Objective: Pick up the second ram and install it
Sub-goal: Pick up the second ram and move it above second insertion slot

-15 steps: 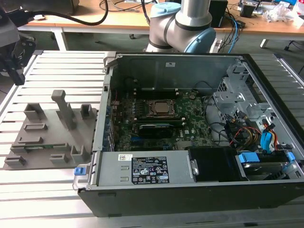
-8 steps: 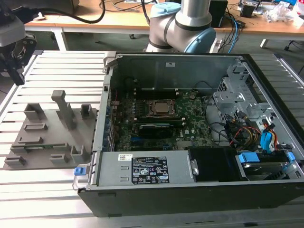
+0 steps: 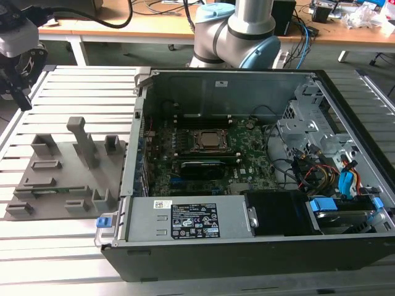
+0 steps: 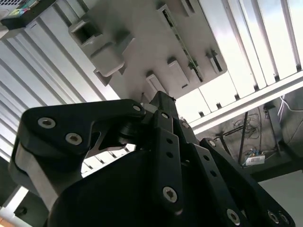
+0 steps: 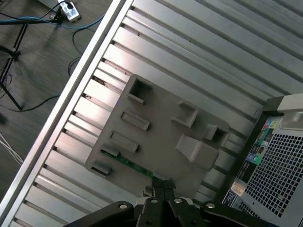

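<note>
The second ram (image 5: pixel 127 163) is a thin green stick lying in a slot along one edge of the grey holder plate (image 5: pixel 161 125). It also shows as a green strip (image 3: pixel 58 190) at the near side of the plate (image 3: pixel 62 166) in the exterior view, and in the second wrist view (image 4: pixel 191 64). My gripper (image 3: pixel 23 98) hangs high over the slatted table at the exterior view's far left, well apart from the plate. In both wrist views its black fingers (image 5: pixel 162 184) (image 4: pixel 158 99) meet, shut on nothing.
An open computer case (image 3: pixel 247 253) fills the exterior view's right, with the motherboard, CPU socket (image 3: pixel 210 140) and a black card (image 3: pixel 200 168) inside. The arm's base (image 3: pixel 237 31) stands behind it. Upright grey posts (image 3: pixel 83 139) rise from the plate.
</note>
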You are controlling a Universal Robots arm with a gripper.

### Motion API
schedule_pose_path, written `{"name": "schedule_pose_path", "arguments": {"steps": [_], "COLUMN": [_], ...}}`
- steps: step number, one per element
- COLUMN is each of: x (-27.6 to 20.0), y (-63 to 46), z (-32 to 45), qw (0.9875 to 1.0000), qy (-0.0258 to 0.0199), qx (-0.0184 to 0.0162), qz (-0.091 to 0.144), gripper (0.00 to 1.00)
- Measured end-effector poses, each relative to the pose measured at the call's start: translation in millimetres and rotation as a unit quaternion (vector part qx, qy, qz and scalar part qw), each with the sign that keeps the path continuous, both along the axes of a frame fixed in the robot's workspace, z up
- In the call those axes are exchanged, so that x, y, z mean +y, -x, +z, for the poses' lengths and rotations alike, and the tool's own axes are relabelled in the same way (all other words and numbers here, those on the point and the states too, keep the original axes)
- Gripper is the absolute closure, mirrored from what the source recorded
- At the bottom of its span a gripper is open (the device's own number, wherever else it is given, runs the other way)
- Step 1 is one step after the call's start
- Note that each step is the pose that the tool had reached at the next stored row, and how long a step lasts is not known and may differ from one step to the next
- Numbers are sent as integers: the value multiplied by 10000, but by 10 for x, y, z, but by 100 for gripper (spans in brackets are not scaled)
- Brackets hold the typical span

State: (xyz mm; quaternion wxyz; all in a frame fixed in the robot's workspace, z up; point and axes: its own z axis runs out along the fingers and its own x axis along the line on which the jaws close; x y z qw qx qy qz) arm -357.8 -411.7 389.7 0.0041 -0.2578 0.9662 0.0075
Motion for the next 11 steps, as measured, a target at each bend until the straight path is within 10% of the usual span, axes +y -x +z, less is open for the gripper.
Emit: {"name": "schedule_pose_path", "arguments": {"steps": [11], "x": [0], "y": [0], "z": [0], "qw": [9953], "qy": [0], "qx": [0], "qz": [968], "gripper": [89]}}
